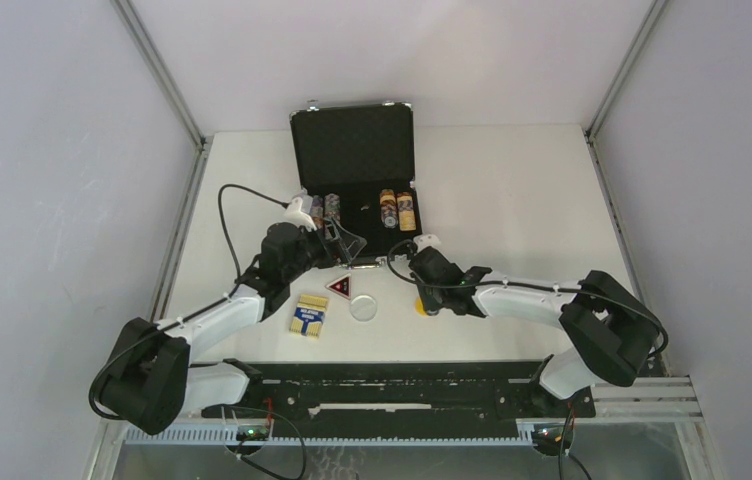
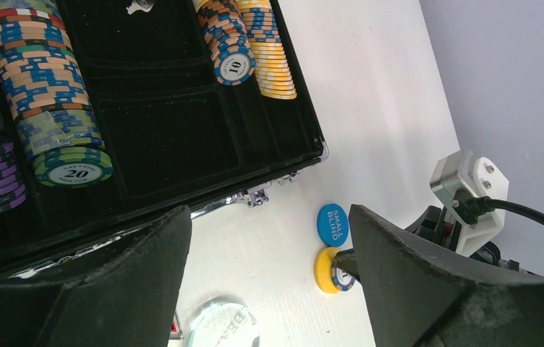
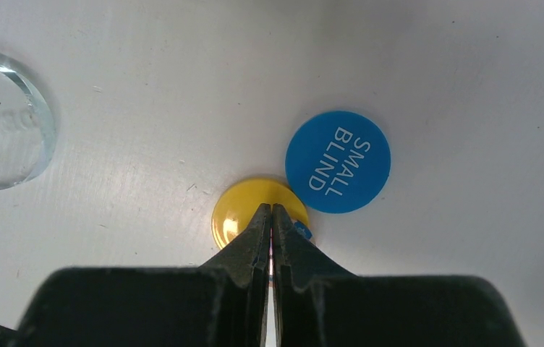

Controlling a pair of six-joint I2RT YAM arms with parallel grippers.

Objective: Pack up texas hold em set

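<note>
Touching the yellow disc, right gripper is shut; left gripper open. Disc looks thin, light, slippery: grab its free nine o'clock edge.

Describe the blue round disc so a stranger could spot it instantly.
Start at the open black silver-edged briefcase at the far side of the white table. In front of the case's right front corner, two discs lie side by side. Pick the flat blue round disc printed SMALL BLIND in white, not the yellow round disc.
</note>
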